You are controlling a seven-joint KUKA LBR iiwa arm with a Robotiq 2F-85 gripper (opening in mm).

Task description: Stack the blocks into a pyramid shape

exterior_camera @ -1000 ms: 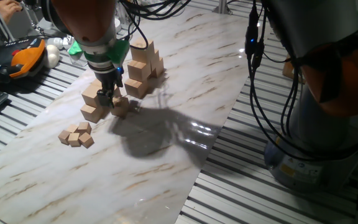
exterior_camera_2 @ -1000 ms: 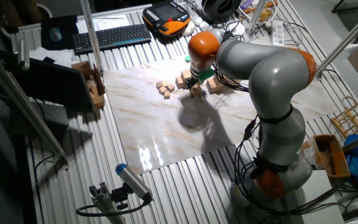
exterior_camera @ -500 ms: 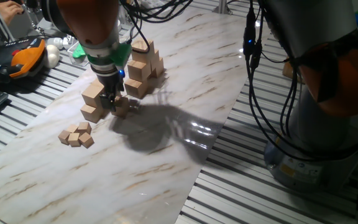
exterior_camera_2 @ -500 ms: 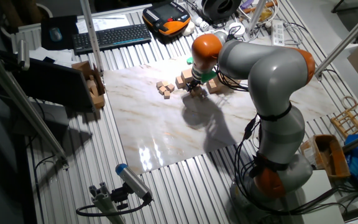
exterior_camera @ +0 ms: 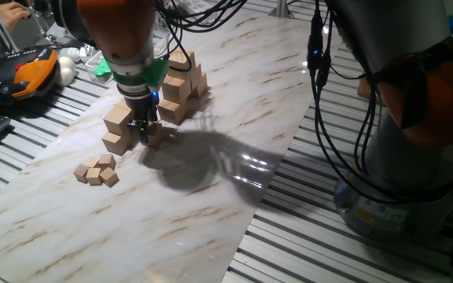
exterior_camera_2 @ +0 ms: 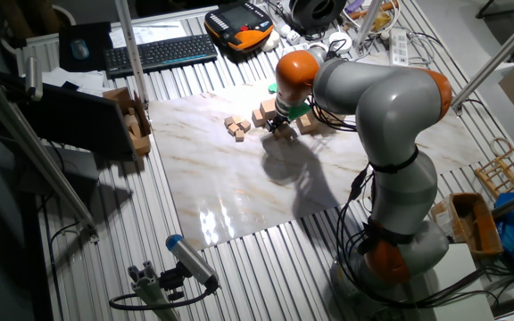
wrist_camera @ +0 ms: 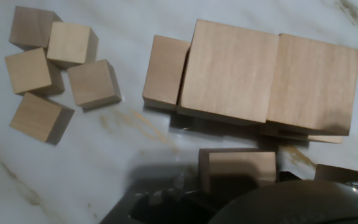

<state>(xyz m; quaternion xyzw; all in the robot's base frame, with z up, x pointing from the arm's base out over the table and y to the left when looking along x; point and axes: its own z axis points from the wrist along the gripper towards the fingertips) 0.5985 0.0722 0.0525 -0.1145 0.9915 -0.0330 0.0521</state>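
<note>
Hand view shows a block (wrist_camera: 238, 171) at the bottom centre, right against the gripper's dark body, with two stacked blocks (wrist_camera: 269, 78) filling the upper right and a cluster of small cubes (wrist_camera: 48, 68) in the upper left. From one fixed view, the gripper (exterior_camera: 143, 130) sits low over the marble board (exterior_camera: 211, 189), at left centre, beside a short pile of blocks (exterior_camera: 118, 130) and just in front of a taller pile (exterior_camera: 181, 82) behind it. The fingers reach down around the single block, but whether the jaws are pressed onto it or merely straddle it cannot be told.

The step in hand looks like picking up or setting down one block beside the started row. The next move probably calls for a straight vertical motion, since neighbouring blocks lie close and a sideways drift could knock them.

No brand, label or writing is legible in any view.
</note>
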